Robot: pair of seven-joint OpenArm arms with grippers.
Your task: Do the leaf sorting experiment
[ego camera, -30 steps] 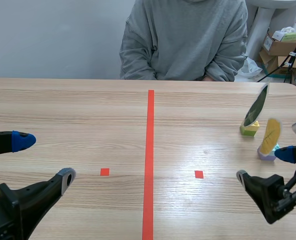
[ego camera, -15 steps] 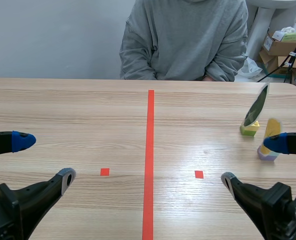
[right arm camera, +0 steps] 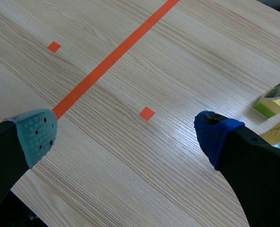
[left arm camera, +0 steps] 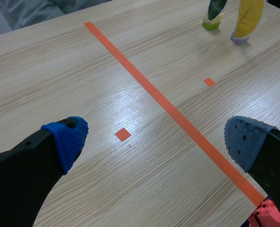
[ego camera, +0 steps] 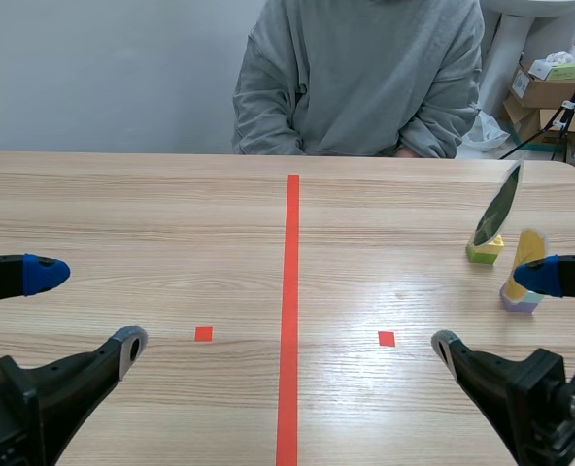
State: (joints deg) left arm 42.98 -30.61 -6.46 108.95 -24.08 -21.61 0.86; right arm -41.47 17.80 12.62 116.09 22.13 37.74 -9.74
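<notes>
Leaves upright on block stands, both tools open, nothing held

Green leaf [ego camera: 498, 206] stands in a yellow-green block [ego camera: 485, 250] near the desk [ego camera: 152, 223] right edge, toward the far right corner. Yellow leaf [ego camera: 527, 254] stands in a lilac block [ego camera: 517, 299] just beside it, nearer the robot. Both are well apart from the centre tape. Right tool [ego camera: 492, 311] is spread wide and empty, low by the right edge. Its blue pad [ego camera: 540, 277] overlaps the yellow leaf's stand in the scene view; contact can't be told. Left tool [ego camera: 87, 309] is also spread wide and empty, near the left edge, far from both leaves. Person [ego camera: 360, 78] sits at the far edge.

Handling, judged: leaves look thin, light and bendy. Green one is glossy, so maybe slippery. Tall on small blocks, so tippy. Blocks look rigid and light. Best hold is probably the block, clamped low across its flat sides. Pinching the blade risks bending it or pulling it off its stand. Close gently, lift straight up. Right arm is the closer one.
</notes>
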